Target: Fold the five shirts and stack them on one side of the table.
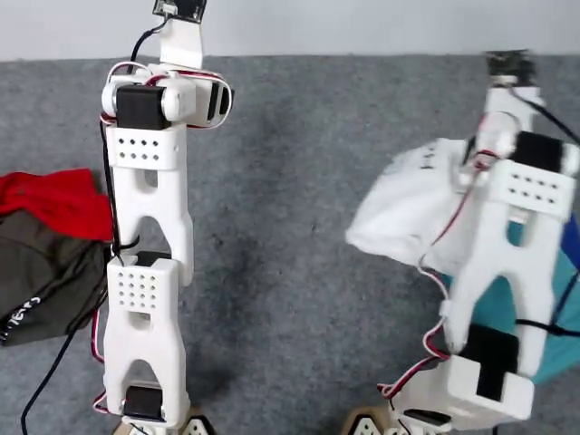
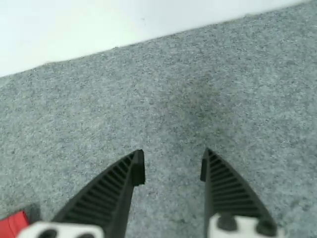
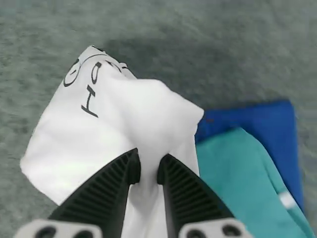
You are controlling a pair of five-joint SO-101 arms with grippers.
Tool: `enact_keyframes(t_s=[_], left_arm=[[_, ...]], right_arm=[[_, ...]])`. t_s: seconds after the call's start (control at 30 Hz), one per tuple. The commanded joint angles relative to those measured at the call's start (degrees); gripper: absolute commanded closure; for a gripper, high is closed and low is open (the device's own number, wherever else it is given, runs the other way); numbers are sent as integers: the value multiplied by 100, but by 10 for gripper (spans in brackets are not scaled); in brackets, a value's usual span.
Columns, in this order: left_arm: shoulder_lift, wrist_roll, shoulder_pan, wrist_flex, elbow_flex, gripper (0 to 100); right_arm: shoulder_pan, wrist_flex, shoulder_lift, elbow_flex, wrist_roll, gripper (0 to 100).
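My right gripper (image 3: 148,171) is shut on a white shirt (image 3: 119,134) with black print, which hangs lifted off the table. In the high view the white shirt (image 1: 412,213) hangs at the right, partly hidden by the right arm (image 1: 507,236). Under and beside it lie a teal shirt (image 3: 237,168) on a blue shirt (image 3: 252,119); the teal shirt (image 1: 494,304) shows at the table's right edge. A red shirt (image 1: 59,199) and a dark olive shirt (image 1: 45,272) lie crumpled at the left edge. My left gripper (image 2: 172,166) is open above bare grey carpet.
The grey carpeted table (image 1: 290,227) stretches between the two arms. The left arm (image 1: 145,245) stands upright at the left centre, with cables trailing near the dark shirt. A white wall (image 2: 99,25) borders the far edge.
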Motion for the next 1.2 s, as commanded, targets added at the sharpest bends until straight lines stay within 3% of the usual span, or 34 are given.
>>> enact_keyframes(t_s=[0.0,0.47,0.83,1.03,1.17], left_arm=[[-404,-53,44,141,4,809],[-404,-53,44,141,4,809],[-404,-53,44,141,4,809],[-404,-53,44,141,4,809],[-404,-35,44,141,4,809]], right_arm=[[541,127,-356,-79,-62,990],[2563,549,-374,44,-53,990],[3301,207,-374,826,-53,989],[3688,224,-523,818,-193,853],[3846,224,-857,818,-316,812]])
